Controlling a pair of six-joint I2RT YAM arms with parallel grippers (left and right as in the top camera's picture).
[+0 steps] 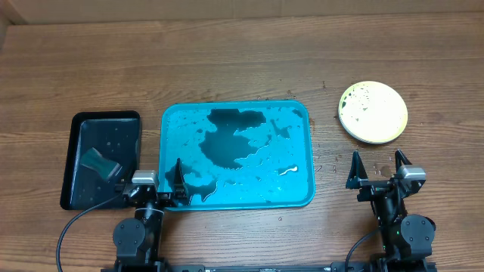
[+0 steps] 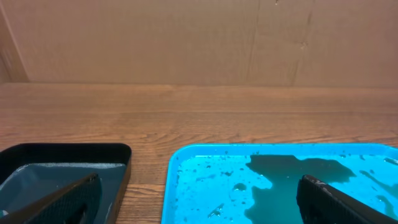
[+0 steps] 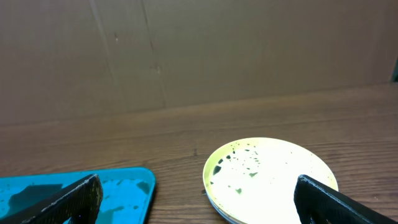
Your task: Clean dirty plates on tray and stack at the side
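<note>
Plates just beyond spread right jaws, untouched

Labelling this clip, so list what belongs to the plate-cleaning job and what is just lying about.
Job: turquoise tray, yellow-green plate, what looks like a sponge.
Lying about: black tray, cardboard wall.

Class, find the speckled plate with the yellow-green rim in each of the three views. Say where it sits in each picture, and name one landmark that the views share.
Overhead: the plate lies upper right, on the table, right of the tray.
Left wrist: not in it.
Right wrist: the plate is low, middle to right.
Shared landmark: the turquoise tray, seen in all three views.
</note>
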